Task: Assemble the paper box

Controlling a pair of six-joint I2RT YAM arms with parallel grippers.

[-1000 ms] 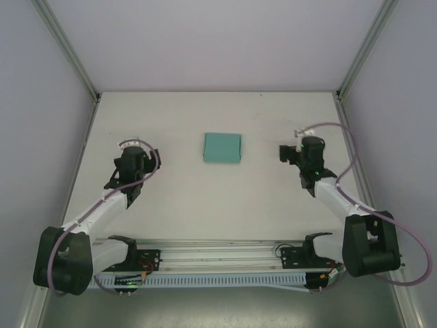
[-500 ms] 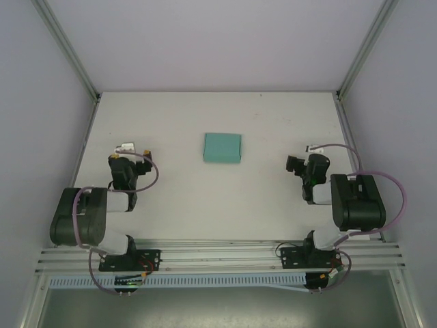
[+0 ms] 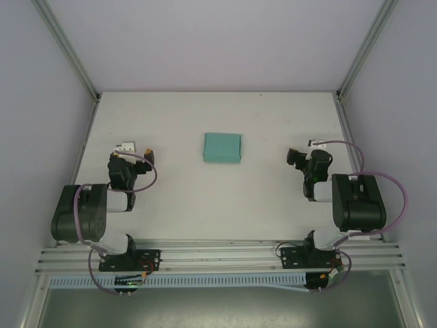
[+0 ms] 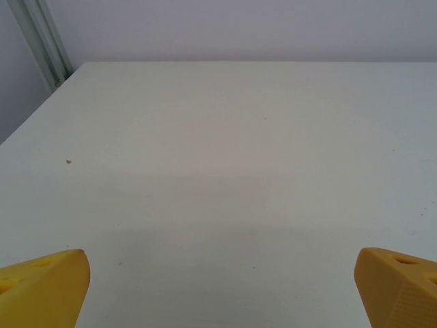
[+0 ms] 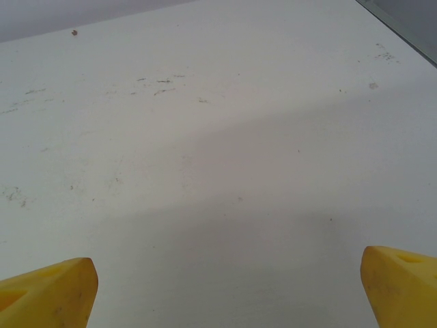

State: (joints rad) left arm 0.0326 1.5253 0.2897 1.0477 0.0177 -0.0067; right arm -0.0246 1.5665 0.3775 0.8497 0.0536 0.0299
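Observation:
The paper box is a small plain teal rectangle lying flat on the white table, near the middle and a little toward the back. My left gripper rests well to the left of it, with bare table between them. My right gripper is about the same distance off on the right. In the left wrist view the yellow fingertips stand far apart over bare table, so that gripper is open and holds nothing. The right gripper is likewise open, its yellow fingertips spread wide over scuffed table.
Pale walls and metal frame posts close in the table at the back and both sides. A metal rail with the arm bases runs along the near edge. Both arms are folded back, their dark elbow housings close to the bases.
Both arms have come down a little. The grippers have stayed open at roughly the same spots. The teal box has not moved.

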